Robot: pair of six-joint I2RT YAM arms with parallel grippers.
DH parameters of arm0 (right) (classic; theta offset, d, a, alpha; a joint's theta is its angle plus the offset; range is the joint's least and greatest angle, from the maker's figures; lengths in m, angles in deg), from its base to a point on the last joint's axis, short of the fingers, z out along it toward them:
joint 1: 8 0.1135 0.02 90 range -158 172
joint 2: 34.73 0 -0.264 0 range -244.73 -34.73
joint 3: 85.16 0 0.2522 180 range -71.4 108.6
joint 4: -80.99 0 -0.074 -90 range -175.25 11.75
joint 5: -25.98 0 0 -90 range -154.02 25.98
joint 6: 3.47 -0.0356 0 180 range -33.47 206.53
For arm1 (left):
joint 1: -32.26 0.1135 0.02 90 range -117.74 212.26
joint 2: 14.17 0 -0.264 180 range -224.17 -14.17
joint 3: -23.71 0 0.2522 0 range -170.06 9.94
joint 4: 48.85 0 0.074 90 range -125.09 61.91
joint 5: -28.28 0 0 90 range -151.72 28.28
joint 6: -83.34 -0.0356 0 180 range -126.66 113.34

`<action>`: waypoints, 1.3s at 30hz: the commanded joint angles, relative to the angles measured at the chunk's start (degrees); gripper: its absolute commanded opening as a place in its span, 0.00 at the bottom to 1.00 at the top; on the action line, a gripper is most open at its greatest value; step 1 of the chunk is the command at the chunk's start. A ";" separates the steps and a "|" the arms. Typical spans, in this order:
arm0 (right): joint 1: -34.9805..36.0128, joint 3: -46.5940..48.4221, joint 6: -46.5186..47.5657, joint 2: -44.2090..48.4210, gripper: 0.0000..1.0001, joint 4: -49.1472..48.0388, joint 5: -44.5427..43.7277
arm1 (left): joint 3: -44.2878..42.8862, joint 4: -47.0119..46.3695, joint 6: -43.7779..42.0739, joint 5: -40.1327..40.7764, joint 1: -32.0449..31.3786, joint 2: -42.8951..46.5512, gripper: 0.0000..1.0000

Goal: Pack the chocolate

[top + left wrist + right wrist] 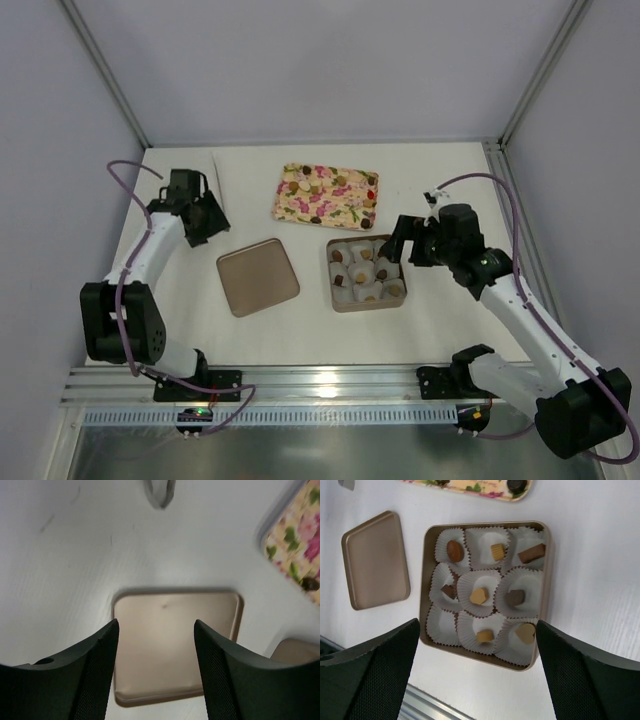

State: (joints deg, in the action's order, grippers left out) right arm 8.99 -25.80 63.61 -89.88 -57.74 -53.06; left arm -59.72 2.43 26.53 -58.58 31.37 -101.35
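Observation:
The chocolate sits mostly in white paper cups inside a gold box: a brown oval, a dark bar, tan pieces and others. One cup at the box's corner holds nothing. Another dark chocolate lies on the floral tray. My right gripper hangs open above the box's right side, empty. Over at the table's left, my left gripper is open and empty, pointing at the gold lid.
The lid lies flat left of the box, underside up. The floral tray lies behind both. A thin grey object rests near the left gripper. An aluminium rail runs along the near edge, and frame posts stand at the back corners.

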 commanded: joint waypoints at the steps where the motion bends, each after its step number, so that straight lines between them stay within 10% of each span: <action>1: 4.53 4.40 -0.81 -2.76 0.96 -3.07 -0.76 | 9.44 -0.08 0.30 -2.96 -1.57 4.55 0.60; 24: 17.37 20.22 0.68 -22.44 0.96 -6.68 -0.59 | 14.21 3.18 -8.14 -9.46 -0.87 -7.13 0.38; 31: 19.30 26.55 1.91 -32.20 0.96 -7.20 2.83 | 12.63 4.40 -10.77 -9.03 0.00 -10.11 0.03; 39: 20.18 34.72 3.49 -43.80 0.94 -6.42 6.70 | 10.17 7.48 -13.06 -10.95 0.45 -6.87 0.00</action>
State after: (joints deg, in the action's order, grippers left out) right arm 28.71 4.43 65.49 -131.50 -63.40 -49.06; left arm -47.42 8.46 15.32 -67.87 31.28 -110.79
